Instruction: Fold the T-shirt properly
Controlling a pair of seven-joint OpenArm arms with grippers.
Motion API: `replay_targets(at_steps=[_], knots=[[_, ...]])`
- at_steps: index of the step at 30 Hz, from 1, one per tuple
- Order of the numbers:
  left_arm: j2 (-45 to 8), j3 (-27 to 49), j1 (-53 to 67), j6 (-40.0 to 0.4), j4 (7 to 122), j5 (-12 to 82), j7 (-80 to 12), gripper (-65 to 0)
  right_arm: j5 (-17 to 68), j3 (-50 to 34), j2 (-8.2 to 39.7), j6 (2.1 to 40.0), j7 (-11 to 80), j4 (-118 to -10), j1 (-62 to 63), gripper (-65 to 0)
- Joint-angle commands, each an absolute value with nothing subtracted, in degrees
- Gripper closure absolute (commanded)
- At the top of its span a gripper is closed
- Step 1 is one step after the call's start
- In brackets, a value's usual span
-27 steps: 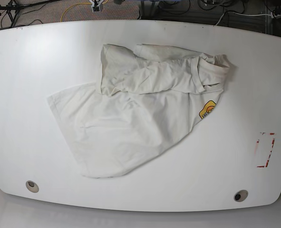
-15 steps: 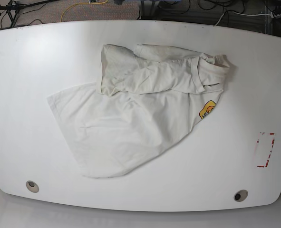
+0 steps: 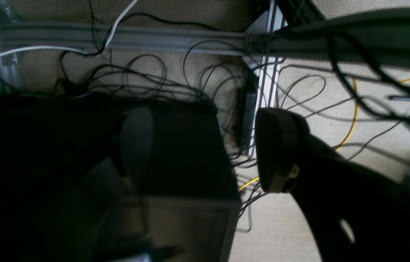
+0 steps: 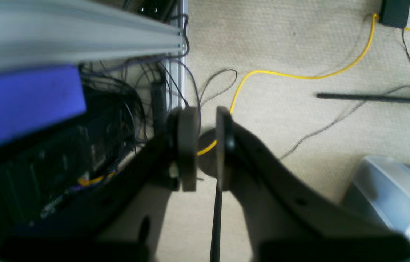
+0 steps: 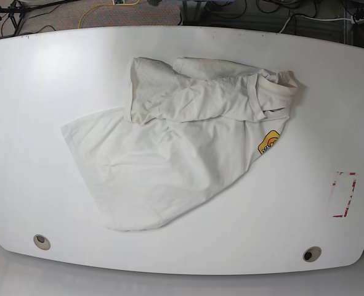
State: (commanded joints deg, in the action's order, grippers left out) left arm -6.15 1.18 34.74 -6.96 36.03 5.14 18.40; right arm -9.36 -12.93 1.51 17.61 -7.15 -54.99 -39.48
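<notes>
Left gripper spread, right one open just a narrow gap, nothing pinched; we should flatten the T-shirt [image 5: 169, 166] before refolding its bunched upper layer.

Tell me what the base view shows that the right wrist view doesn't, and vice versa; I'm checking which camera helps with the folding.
Only base: the T-shirt, partly folded and wrinkled, its yellow-orange logo, and the white tabletop.

Only right wrist: the right end effector, fingers open with a narrow gap, and a blue block at the left edge.

Both: yellow cable and dark cables over the floor.
</notes>
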Motion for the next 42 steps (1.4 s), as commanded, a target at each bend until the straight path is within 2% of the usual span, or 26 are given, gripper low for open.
replay_targets(at_steps=[17, 18, 20, 33, 42], knots=[[-6.3, 1.6, 46.6, -7.3, 52.7, 5.3, 14.4, -38.8, -9.0, -12.8, -1.2, 17.8, -7.5, -69.4, -50.9, -9.0], [-5.7, 0.9, 42.9, -7.3, 51.0, 5.1, 14.6, -39.9, -8.7, -12.2, -1.3, 17.9, -7.5, -67.9, -44.2, -8.7], [-5.7, 0.9, 42.9, -7.3, 51.0, 5.1, 14.6, -39.9, -8.7, -12.3, -1.3, 17.9, -7.5, -67.6, -43.4, -8.7], [-5.7, 1.0, 43.0, -7.3, 51.3, 5.1, 14.9, -39.9, -8.7, -12.3, -1.3, 17.9, -7.5, -67.6, -43.3, -8.6], [-5.7, 1.1, 45.4, -7.3, 56.8, 5.1, 15.8, -39.9, -8.7, -12.3, -1.3, 18.0, -7.7, -68.8, -44.9, -8.6]])
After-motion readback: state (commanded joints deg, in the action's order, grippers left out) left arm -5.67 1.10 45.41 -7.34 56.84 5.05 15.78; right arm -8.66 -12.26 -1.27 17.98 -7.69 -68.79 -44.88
